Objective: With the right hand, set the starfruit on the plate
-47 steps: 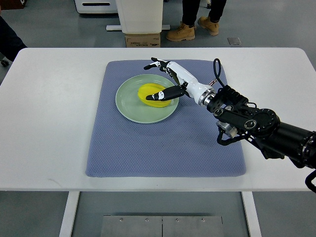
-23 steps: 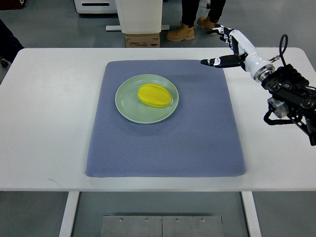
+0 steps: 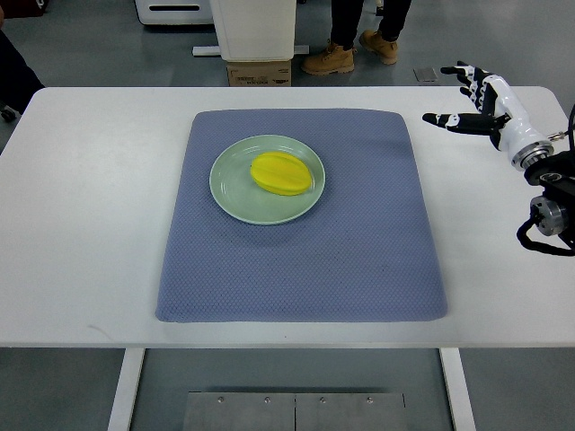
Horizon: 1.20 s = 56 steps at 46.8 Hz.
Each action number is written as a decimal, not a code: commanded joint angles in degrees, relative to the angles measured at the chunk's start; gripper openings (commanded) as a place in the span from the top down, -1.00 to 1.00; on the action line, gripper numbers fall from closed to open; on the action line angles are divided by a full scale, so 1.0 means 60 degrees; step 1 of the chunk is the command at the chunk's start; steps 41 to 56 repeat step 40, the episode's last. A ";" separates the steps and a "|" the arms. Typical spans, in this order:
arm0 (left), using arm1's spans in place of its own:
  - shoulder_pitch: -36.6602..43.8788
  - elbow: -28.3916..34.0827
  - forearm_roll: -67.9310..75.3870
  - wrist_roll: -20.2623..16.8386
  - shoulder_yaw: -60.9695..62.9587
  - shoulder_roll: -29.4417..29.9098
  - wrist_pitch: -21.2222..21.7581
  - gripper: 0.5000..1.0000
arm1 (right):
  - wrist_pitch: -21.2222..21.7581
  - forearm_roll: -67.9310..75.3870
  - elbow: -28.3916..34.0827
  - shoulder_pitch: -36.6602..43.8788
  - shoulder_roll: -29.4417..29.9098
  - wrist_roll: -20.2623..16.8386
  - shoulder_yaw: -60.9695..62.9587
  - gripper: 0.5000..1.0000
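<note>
The right robot hand point(image 3: 467, 94) has pulled back, well right of the plate point(image 3: 229, 189), fingers spread and empty. The starfruit point(image 3: 281, 172) lying there looks light, waxy, best gripped across its ridges.

One starfruit point(image 3: 281, 173) on one green plate point(image 3: 235, 199), centred toward the far edge of one blue mat point(image 3: 305, 260) on one white table point(image 3: 90, 224); one robot hand point(image 3: 474, 99) at the far right corner; one cardboard box point(image 3: 259, 74) beyond the far edge.

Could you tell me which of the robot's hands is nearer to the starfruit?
Right. The right hand hovers open far right of the starfruit, past the mat; the left hand is out of view.
</note>
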 commanded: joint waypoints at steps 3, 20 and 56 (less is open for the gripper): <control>-0.0006 -0.0005 0.0000 0.0000 0.0000 0.0000 0.0000 -1.00 | 0.0715 0.0814 -0.0100 -0.0430 0.0001 -0.0491 0.0762 -1.00; 0.0008 -0.0005 0.0000 0.0000 0.0000 0.0000 0.0000 -1.00 | 0.1552 0.1357 -0.0378 -0.1851 0.0235 -0.1415 0.3357 -1.00; -0.0006 0.0010 0.0000 0.0000 0.0000 0.0000 0.0000 -1.00 | 0.1552 0.1577 -0.0378 -0.2116 0.0777 -0.1415 0.3372 -1.00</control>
